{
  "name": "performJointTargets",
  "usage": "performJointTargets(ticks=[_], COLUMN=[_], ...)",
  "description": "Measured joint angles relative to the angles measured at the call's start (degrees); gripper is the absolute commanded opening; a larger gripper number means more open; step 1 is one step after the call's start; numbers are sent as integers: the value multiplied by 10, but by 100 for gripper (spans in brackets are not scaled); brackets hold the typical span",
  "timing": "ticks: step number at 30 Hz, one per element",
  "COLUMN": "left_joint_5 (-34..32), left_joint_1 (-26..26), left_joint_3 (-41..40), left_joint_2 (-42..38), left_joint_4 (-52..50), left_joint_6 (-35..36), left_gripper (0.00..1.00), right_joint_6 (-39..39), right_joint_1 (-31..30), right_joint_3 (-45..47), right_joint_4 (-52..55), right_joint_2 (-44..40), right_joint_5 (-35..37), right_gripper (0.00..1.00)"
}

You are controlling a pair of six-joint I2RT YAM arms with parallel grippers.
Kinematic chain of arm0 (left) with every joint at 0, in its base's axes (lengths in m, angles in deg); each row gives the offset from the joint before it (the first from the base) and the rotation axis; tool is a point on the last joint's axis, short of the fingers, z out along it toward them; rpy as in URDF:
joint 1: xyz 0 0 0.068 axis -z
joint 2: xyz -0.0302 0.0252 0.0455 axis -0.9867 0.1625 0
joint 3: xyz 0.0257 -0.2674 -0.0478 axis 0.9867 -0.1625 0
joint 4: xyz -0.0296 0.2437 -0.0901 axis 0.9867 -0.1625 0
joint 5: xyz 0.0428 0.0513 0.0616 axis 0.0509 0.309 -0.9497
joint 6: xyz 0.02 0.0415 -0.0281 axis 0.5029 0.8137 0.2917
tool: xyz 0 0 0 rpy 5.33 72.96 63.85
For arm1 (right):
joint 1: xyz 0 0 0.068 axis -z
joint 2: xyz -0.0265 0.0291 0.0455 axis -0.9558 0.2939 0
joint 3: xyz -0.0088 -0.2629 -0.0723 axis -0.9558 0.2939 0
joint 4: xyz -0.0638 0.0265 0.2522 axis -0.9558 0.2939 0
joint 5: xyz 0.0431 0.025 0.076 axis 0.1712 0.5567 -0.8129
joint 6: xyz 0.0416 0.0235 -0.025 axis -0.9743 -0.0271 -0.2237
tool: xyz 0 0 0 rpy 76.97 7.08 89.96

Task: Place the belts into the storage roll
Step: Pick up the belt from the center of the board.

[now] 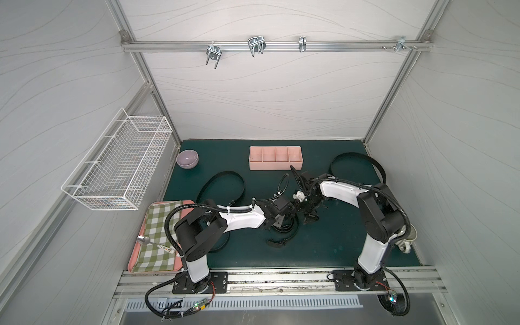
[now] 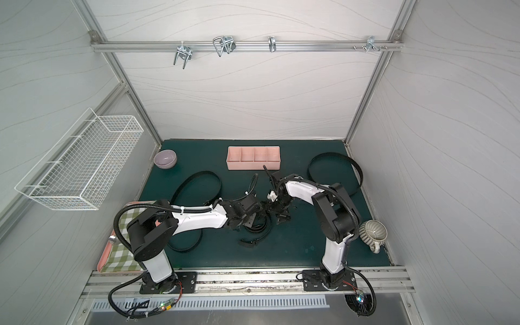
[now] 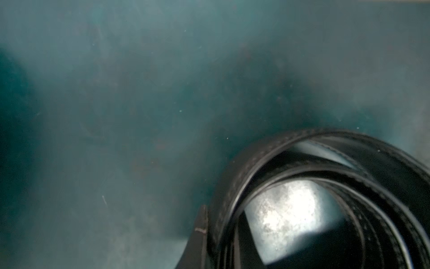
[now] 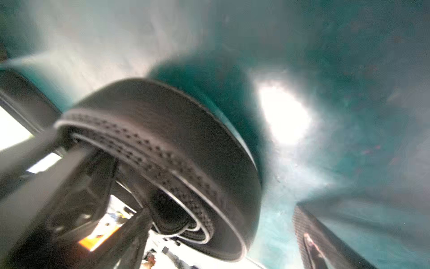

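A black belt wound into a coil (image 1: 284, 228) lies mid-mat between both grippers, its tail end (image 1: 278, 242) trailing toward the front. My left gripper (image 1: 277, 223) is shut on the coil's wall (image 3: 232, 177), one finger (image 3: 200, 235) outside and one inside. My right gripper (image 1: 309, 218) stands open beside the coil (image 4: 186, 130); one finger (image 4: 311, 242) is clear of it with mat showing between. A second belt (image 1: 225, 174) loops loosely at the left and a third belt (image 1: 354, 155) curves at the back right. The pale-pink storage roll (image 1: 277, 166) sits at the back, only pink showing in its compartments.
A purple bowl (image 1: 187, 159) stands at the back left. A white wire basket (image 1: 118, 163) hangs on the left wall. A pink tray with a green checked cloth (image 1: 157, 239) and a spoon lies front left. A ribbed mug (image 2: 372, 232) sits behind the right arm.
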Motion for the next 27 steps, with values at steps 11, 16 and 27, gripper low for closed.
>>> performJointTargets(ticks=[11, 16, 27], left_joint_5=[-7, -9, -13], left_joint_1=[1, 2, 3], left_joint_3=[27, 39, 50], left_joint_2=[16, 22, 29], left_joint_4=[-38, -55, -70], left_joint_6=[-20, -29, -46], left_gripper=[0, 0, 0], right_joint_6=[-16, -49, -170], right_joint_1=[-4, -17, -35], right_joint_3=[-42, -8, 85], right_joint_4=[11, -10, -127], right_joint_2=[17, 17, -22], right_joint_5=[-2, -20, -76], right_gripper=[64, 63, 66])
